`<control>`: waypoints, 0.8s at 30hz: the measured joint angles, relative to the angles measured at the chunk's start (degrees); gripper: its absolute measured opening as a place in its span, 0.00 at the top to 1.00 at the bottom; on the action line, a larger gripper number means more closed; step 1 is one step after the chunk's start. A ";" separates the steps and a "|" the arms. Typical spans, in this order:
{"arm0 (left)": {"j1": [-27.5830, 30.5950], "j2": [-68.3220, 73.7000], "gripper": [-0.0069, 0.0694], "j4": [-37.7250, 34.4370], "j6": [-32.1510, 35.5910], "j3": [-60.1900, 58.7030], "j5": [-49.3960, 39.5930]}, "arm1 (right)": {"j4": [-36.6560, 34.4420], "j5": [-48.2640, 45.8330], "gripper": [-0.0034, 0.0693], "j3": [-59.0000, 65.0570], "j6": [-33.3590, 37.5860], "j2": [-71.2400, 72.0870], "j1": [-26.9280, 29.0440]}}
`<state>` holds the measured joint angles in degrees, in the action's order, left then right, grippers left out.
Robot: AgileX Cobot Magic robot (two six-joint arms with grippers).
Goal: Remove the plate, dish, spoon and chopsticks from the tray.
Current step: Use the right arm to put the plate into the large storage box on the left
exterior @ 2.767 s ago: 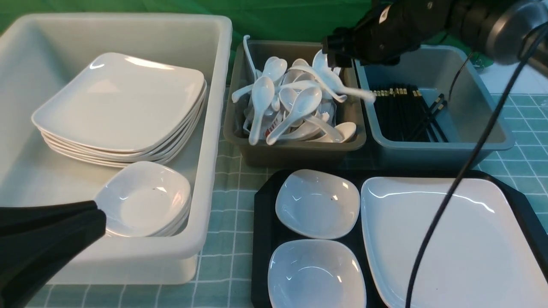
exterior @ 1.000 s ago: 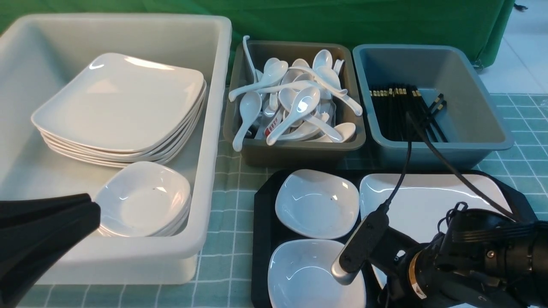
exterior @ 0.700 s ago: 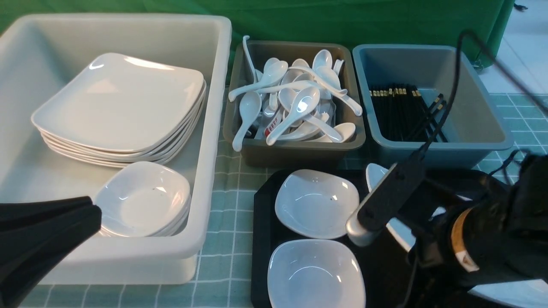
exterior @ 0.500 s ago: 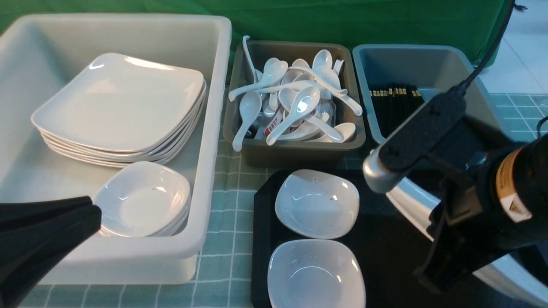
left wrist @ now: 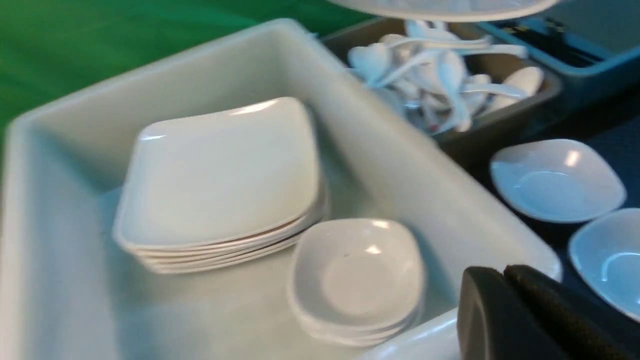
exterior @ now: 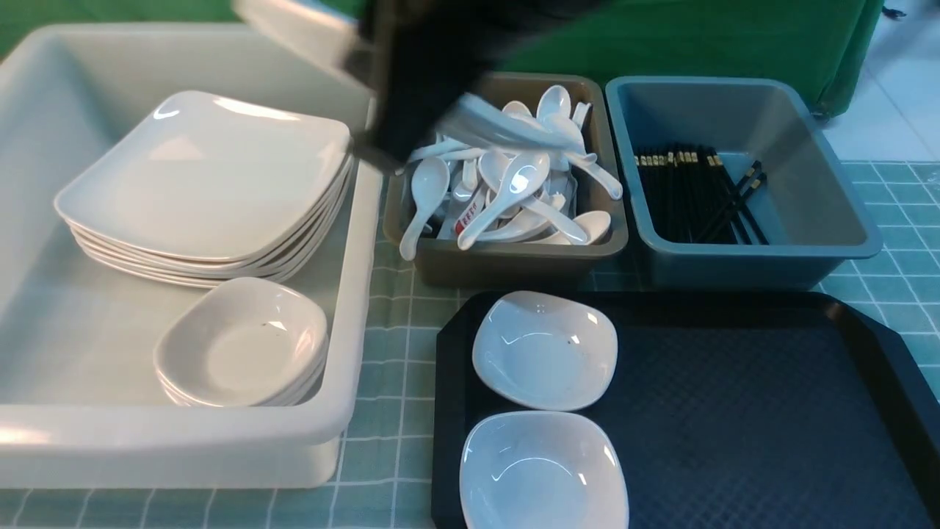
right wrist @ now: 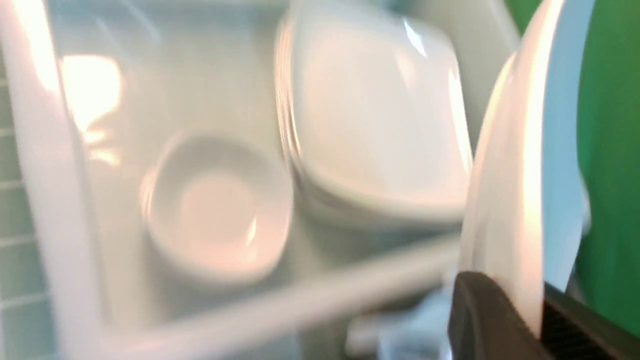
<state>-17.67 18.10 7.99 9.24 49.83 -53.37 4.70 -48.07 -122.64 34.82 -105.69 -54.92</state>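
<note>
The right gripper (right wrist: 522, 305) clamps the plate (right wrist: 520, 175) by its rim; the plate hangs steeply tilted above the far right corner of the tub (exterior: 183, 437); the stack of plates (exterior: 213, 184) lies inside the tub, lower than the jaws and to their left; so the coming move, I judge, must bring the plate leftward and lay it flat; the left gripper (left wrist: 505, 300), jaws seemingly pressed together and empty, is held high, out of the front view; the tray (exterior: 734, 411), right of the tub, carries two small dishes (exterior: 543, 349).
</note>
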 joint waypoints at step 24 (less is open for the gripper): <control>0.00 -10.33 0.89 -0.95 -4.50 1.30 -10.89 | -9.70 11.75 0.86 -21.51 32.68 -34.58 2.73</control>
<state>-17.67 7.76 7.04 4.73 51.12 -64.25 -5.00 -36.31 -144.15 67.50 -140.28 -52.18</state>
